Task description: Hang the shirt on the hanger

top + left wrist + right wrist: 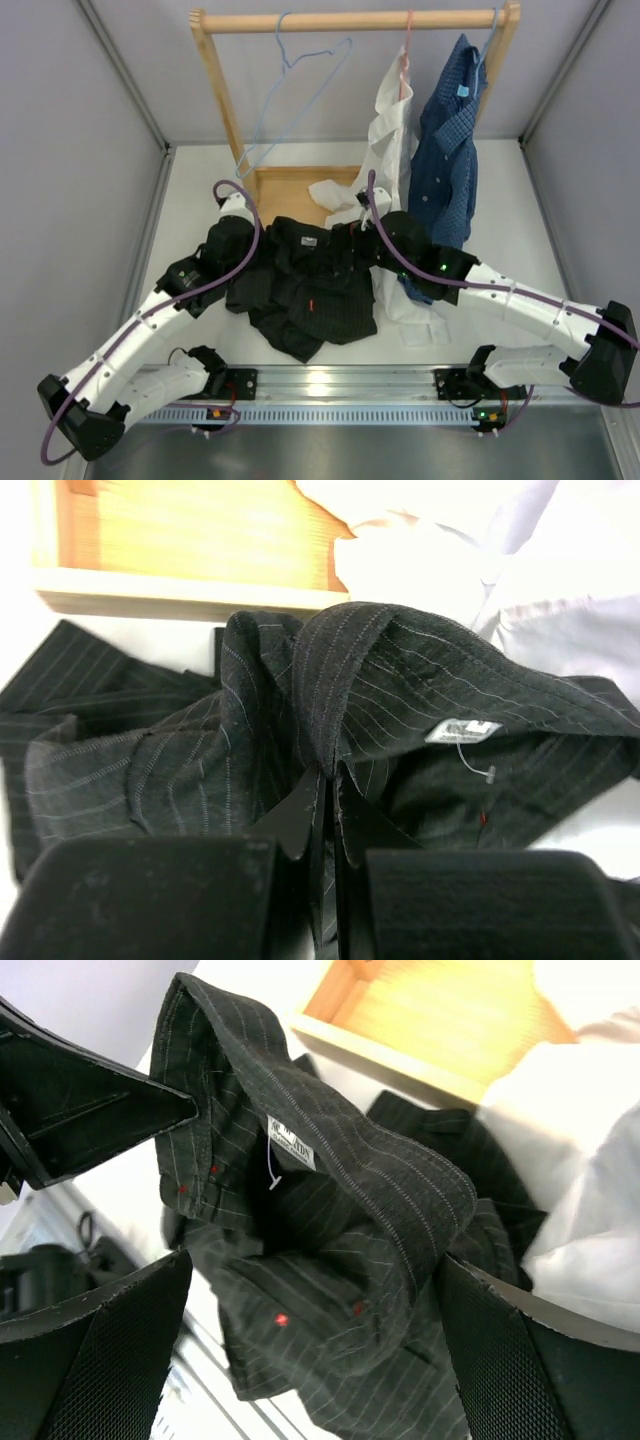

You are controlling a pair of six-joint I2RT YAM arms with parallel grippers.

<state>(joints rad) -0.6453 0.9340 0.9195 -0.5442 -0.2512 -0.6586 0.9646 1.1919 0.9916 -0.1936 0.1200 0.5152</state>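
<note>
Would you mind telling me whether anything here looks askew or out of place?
The hanger dangles steeply tilted from the rail, one end pointing down. The white shirt trails down onto the table beside the crumpled shirt.

Shirt (305, 290) lay heaped on table (510, 230), just before rack base (285, 185). Hanger (293, 95) hung from rail (350, 20), rear left. Second shirt (385, 120) and third shirt (445, 170) hung to its right.

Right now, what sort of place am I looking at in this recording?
Probably a lab test cell, not a home: plain grey panel walls, a metal rail carrying two robot arms, and a small wooden rack of shirts set up on a white table.
</note>
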